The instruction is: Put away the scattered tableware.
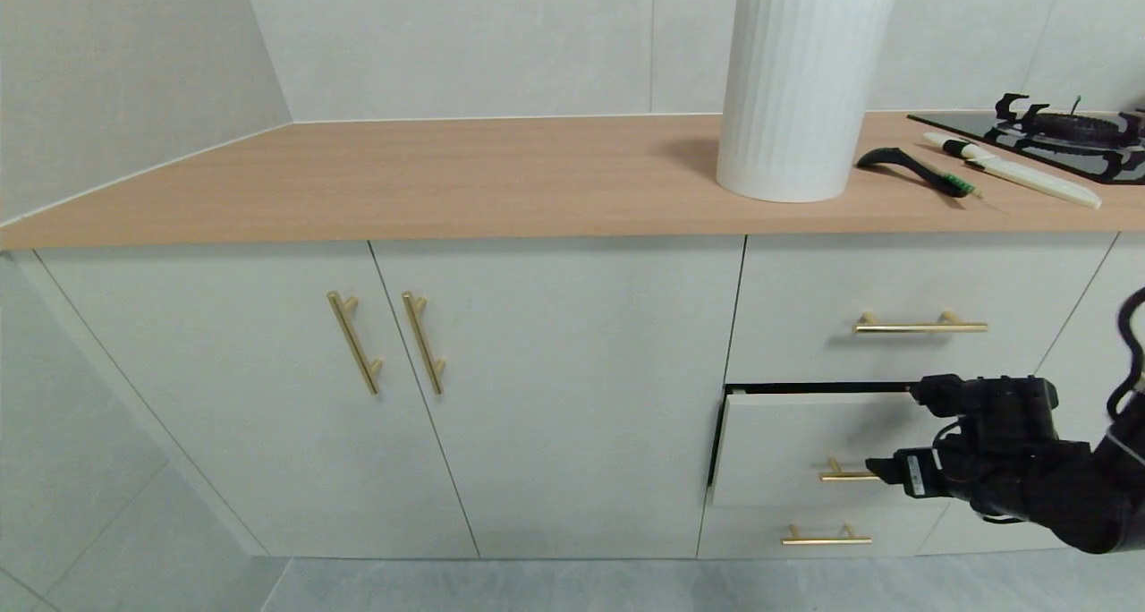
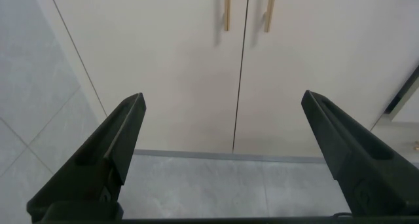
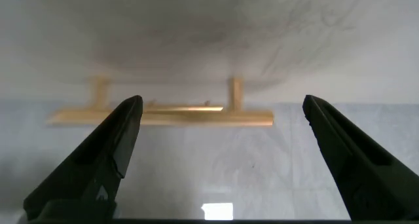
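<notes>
Head view: the desk (image 1: 447, 178) runs from the tiled wall corner to the stove (image 1: 1064, 133). At its right end we find a white ribbed container (image 1: 801, 89), a black-handled utensil (image 1: 912, 169) and a white knife (image 1: 1020, 169). Below, the middle drawer (image 1: 787, 442) stands slightly ajar, with the right end effector (image 1: 899, 429) at its front.

Left wrist view: the left end effector (image 2: 221, 98), spread wide and empty, faces the closed cabinet doors (image 2: 163, 73) above the floor (image 2: 196, 185).

Right wrist view: the gold drawer handle (image 3: 160, 116) lies ahead between the widely spread fingers (image 3: 111, 158), which grip nothing.

A black-handled utensil (image 1: 908, 166) and a white knife (image 1: 1029, 174) lie flat, close together, on the countertop (image 1: 447, 174).
</notes>
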`<state>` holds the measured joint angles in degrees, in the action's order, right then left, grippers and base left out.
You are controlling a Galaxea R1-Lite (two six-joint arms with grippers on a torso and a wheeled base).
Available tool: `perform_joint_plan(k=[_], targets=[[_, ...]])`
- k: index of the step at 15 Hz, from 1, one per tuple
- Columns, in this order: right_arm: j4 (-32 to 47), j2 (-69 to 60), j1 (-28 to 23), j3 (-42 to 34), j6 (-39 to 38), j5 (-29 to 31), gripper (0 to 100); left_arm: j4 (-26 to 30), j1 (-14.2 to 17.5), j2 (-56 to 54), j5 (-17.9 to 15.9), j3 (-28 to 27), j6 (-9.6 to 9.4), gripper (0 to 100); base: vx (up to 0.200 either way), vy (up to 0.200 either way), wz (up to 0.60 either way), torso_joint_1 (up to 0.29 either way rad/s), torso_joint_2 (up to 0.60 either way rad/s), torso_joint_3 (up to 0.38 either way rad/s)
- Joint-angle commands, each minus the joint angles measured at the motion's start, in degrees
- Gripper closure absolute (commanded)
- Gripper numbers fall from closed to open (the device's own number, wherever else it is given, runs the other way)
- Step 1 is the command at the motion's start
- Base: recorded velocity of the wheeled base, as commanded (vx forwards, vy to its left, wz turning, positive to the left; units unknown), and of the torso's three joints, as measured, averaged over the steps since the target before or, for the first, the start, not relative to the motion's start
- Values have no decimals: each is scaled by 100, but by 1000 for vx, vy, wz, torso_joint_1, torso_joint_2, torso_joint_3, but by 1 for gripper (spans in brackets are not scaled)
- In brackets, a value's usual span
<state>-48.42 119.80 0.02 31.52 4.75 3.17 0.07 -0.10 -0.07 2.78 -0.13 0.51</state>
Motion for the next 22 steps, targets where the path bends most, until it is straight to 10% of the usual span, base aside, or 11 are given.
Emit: perform_joint_plan(k=[1, 11, 22], targets=[[2276, -2531, 200, 275, -45, -695, 0, 1, 1, 7, 3, -4, 2, 0, 0, 0, 0, 0, 0, 0], [3295, -2145, 358, 1558, -159, -695, 0, 1, 1, 7, 3, -4, 2, 0, 0, 0, 0, 0, 0, 0], [1362, -607, 358, 1629, -168, -396, 0, -7, 1, 7, 3, 5, 2, 0, 0, 0, 0, 0, 0, 0]])
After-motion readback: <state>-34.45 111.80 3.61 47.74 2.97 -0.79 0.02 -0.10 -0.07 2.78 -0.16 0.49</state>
